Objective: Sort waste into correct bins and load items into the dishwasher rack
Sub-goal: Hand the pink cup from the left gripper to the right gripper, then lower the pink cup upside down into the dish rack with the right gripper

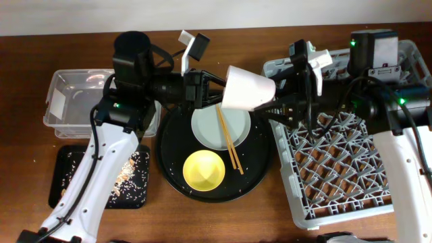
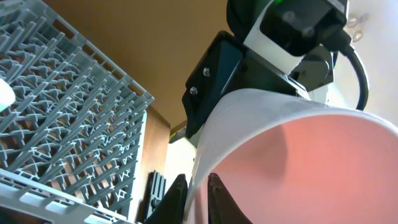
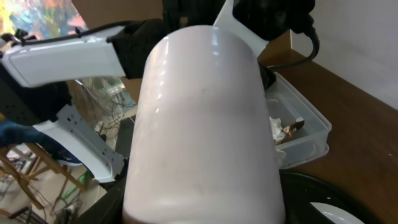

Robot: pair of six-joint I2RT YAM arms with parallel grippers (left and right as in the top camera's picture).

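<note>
**Pink cup aloft between two arms**

The left pincer is clenched on the rim of the small pink cup, one finger inside and one outside. The cup hangs tilted above the pale plate and chopsticks, near the dishwasher rack. The right pincer sits at the cup's far side; it grips the cup too.

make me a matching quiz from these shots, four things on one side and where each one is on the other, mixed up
1 small pink cup
2 yellow bowl
3 thin wooden chopsticks
4 crumpled gold-brown wrapper

a lying across the pale round plate
b inside the clear plastic tub
c held up in the air
d sitting on the large round black tray

Pairs: 1-c, 2-d, 3-a, 4-b
</note>
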